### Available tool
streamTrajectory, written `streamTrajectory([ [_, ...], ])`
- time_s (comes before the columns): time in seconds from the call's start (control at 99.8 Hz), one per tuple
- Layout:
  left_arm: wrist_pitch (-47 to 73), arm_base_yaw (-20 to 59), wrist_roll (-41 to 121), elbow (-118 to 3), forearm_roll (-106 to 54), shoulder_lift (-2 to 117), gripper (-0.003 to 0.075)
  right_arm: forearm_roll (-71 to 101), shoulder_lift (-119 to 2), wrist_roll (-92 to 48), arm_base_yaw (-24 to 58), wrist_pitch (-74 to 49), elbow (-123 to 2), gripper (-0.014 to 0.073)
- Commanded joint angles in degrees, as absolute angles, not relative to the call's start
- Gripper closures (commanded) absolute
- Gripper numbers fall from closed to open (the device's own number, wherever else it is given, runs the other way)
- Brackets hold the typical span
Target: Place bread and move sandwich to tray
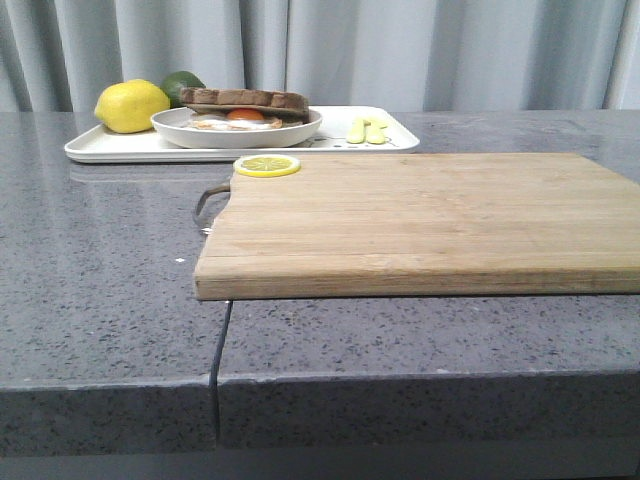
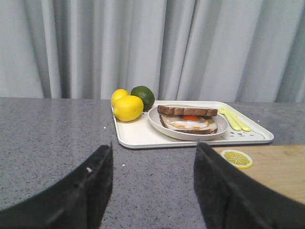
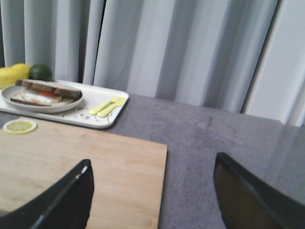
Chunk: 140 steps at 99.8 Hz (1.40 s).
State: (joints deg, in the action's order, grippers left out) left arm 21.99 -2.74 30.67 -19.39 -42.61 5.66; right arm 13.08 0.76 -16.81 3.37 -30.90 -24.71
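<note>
The sandwich [image 1: 243,108], brown bread over a fried egg, lies on a round white plate [image 1: 236,132] on the white tray [image 1: 110,146] at the far left. It also shows in the left wrist view [image 2: 187,119] and the right wrist view [image 3: 44,93]. The top bread slice [image 1: 245,98] rests on the egg. My left gripper [image 2: 153,164] is open and empty over the grey counter, well short of the tray [image 2: 143,136]. My right gripper [image 3: 152,186] is open and empty over the right edge of the wooden cutting board [image 3: 86,162]. Neither gripper shows in the front view.
A lemon [image 1: 131,105] and a lime [image 1: 183,85] sit on the tray's left end, a yellow fork and spoon [image 1: 367,130] on its right end. A lemon slice [image 1: 267,165] lies on the cutting board [image 1: 420,220]. Grey curtains hang behind the counter.
</note>
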Motion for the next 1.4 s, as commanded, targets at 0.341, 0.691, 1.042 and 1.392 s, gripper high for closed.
streamTrajectory([
  [0.341,22.44,-2.8,30.8,-17.84,-43.55,2.95,0.0389,13.63,1.74,-17.52,2.9,-23.51,-23.49,0.0066],
  [0.691,22.07,-2.8,30.8,-17.84,-43.55,2.95,0.0739,13.63,1.74,-17.52,2.9,-23.12,-23.49,0.055],
  [1.042,22.19,-2.8,30.8,-17.84,-43.55,2.95,0.0739,13.63,1.74,-17.52,2.9,-23.18,-23.49,0.0661],
  [1.392,22.19,-2.8,30.8,-17.84,-43.55,2.95,0.0739,13.63,1.74,-17.52,2.9,-23.18,-23.49,0.0661],
])
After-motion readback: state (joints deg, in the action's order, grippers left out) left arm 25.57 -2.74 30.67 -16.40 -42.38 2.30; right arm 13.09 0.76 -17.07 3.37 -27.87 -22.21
